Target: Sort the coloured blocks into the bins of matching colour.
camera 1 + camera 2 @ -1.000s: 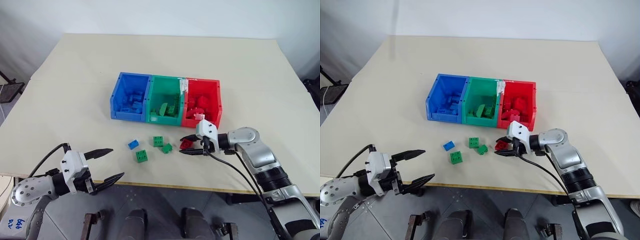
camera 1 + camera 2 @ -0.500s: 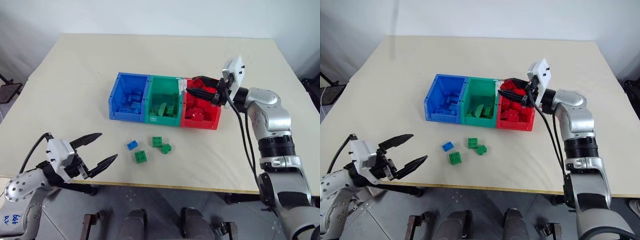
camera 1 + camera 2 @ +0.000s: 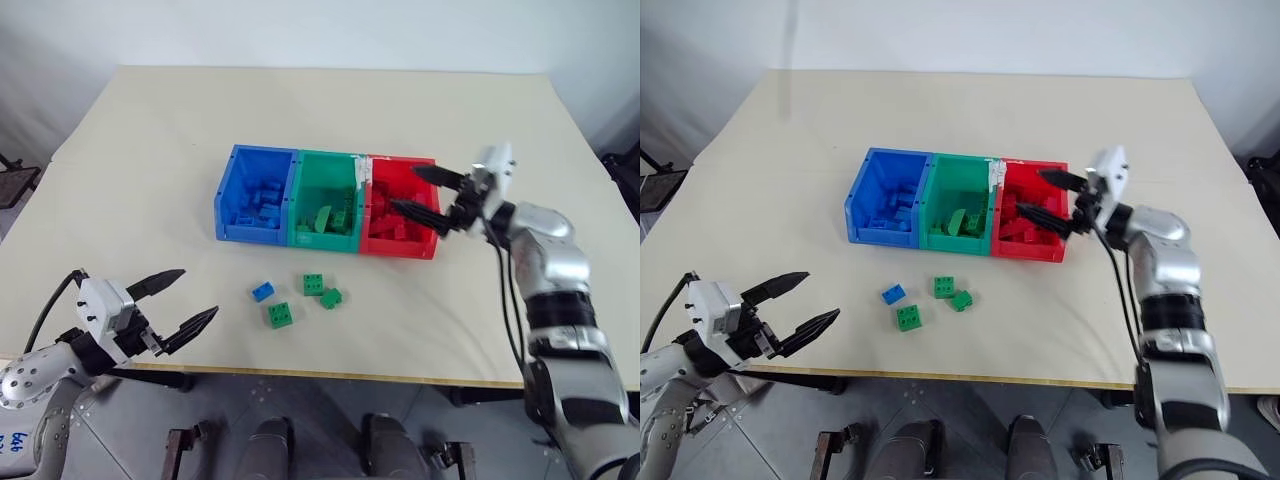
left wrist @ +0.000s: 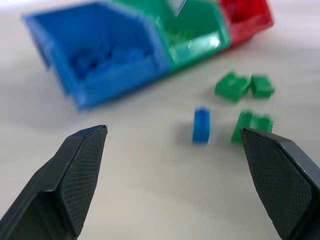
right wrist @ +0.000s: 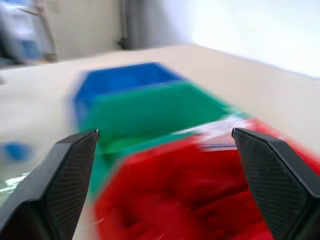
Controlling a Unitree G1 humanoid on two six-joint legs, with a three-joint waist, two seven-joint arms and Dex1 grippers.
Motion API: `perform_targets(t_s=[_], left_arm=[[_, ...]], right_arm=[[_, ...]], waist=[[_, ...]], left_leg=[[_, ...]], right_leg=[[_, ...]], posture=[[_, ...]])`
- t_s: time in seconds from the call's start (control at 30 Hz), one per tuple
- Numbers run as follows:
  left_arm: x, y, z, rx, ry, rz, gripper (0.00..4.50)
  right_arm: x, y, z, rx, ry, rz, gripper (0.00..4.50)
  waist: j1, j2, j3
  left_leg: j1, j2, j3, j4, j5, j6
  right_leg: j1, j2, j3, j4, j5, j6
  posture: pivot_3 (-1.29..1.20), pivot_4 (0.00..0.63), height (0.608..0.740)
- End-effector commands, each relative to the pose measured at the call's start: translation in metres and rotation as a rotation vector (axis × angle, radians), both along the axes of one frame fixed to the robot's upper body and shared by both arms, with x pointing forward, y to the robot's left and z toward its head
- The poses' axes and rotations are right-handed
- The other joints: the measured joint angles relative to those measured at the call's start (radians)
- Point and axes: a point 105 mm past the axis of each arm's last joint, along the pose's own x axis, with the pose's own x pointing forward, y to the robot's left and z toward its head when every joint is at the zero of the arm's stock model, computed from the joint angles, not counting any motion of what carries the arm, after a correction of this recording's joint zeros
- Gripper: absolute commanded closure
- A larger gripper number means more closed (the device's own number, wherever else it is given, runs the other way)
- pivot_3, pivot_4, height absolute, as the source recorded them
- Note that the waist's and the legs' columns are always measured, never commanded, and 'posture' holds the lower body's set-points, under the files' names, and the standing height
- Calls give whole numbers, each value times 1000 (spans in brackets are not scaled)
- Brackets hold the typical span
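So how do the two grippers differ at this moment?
The right gripper hangs over the red bin; the left gripper sits near the table's front edge, away from the bins. The right is raised, the left low. Both are open and empty.

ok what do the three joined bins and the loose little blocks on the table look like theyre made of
The three joined blue, green and red rectangular bins: probably moulded plastic, thin-walled with a light sheen. The small loose studded blocks, three green and one blue: likely hard plastic, uniformly coloured, moulded studs, like toy bricks.
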Motion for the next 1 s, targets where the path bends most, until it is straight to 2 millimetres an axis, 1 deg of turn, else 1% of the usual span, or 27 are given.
perform_targets(t_s=[0.03, 0.07, 0.13, 0.2, 0.33, 0.43, 0.5, 0.57, 0.6, 0.67, 0.7, 0.77, 0.87, 0.9, 1.0], left_arm=[[-1, 11, 3, 46, -3, -13, 0], [1, 14, 2, 55, -6, -12, 0], [11, 21, 2, 84, -27, -10, 0], [17, 24, 2, 102, -42, -17, 0], [26, 26, 1, 87, -33, -32, 0], [32, 15, 1, 95, -25, -84, 0], [39, -14, 13, 95, -48, -188, 0], [43, -42, 21, 114, -30, -296, 0], [46, -55, 23, 114, -1, -334, 0], [44, -89, 27, 176, 38, -464, 0], [43, -100, 27, 204, 65, -498, 0], [41, -121, 27, 256, 107, -567, 0], [40, -143, 18, 347, 181, -642, 0], [42, -149, 14, 369, 214, -651, 0], [54, -172, 7, 417, 224, -655, 0]], right_arm=[[-37, -4, -2, -72, -73, 83, 35], [-52, -9, -14, -125, -96, 118, 35], [-75, -18, -38, -237, -99, 155, 35], [-88, -24, -50, -276, -79, 165, 35], [-102, -37, -59, -262, -45, 115, 35], [-112, -38, -62, -281, -29, 107, 35], [-110, -38, -57, -261, -36, 70, 35], [-110, -36, -53, -240, -28, 44, 35], [-109, -35, -51, -227, -24, 35, 35], [-107, -35, -45, -189, -18, 1, 35], [-106, -34, -44, -185, -21, -9, 35], [-107, -34, -44, -190, -20, -16, 35], [-110, -32, -45, -192, -15, -25, 35], [-110, -31, -46, -190, -15, -27, 35], [-113, -26, -47, -185, -14, -28, 35]], waist=[[1, 0, 0], [2, 0, 0], [10, 0, 0], [17, 0, 0], [16, 0, 0], [21, 0, 0], [22, 0, 0], [26, -1, 0], [28, -1, 0], [34, -1, 0], [35, -1, 0], [32, -1, 0], [24, -1, 0], [24, -1, 0], [25, -2, 0]], left_leg=[[0, 0, 0, 0, 0, 0], [0, 0, 0, 0, 0, 0], [1, 0, 1, 0, 0, 0], [2, 0, 2, 1, 0, 0], [4, 1, 5, 2, 0, 0], [5, 1, 6, 2, 0, 0], [5, 1, 6, 2, 0, 0], [5, 1, 5, 3, 0, 0], [5, 1, 5, 3, 0, 0], [5, 0, 5, 3, 0, 0], [5, 0, 5, 3, 0, 0], [5, 0, 5, 3, 0, 0], [5, 1, 5, 1, 0, 0], [4, 0, 5, 1, 0, 0], [4, 0, 5, 3, 0, 1]], right_leg=[[0, 0, 0, 0, 0, 0], [0, 0, 0, -1, 0, 0], [1, 0, 0, -3, 0, 0], [1, 0, 0, -2, 0, 0], [1, 0, 2, 0, 0, 1], [1, 0, 2, 0, 0, 1], [1, 0, 2, 0, 0, 1], [2, 0, 2, 1, 1, 1], [2, 0, 2, 0, 1, 1], [2, 0, 2, 1, 1, 2], [2, 0, 2, 1, 1, 2], [2, 0, 2, 1, 1, 2], [1, 1, 2, 1, 1, 2], [1, 1, 2, 2, 1, 2], [2, 1, 3, 1, 1, 2]], posture=[[0, 150, 740], [0, 150, 740], [0, 150, 740], [0, 150, 740], [0, 150, 740], [0, 150, 740], [0, 150, 740], [0, 150, 740], [0, 150, 740], [0, 150, 740], [0, 150, 740], [0, 150, 740], [0, 150, 740], [0, 150, 740], [0, 150, 740]])
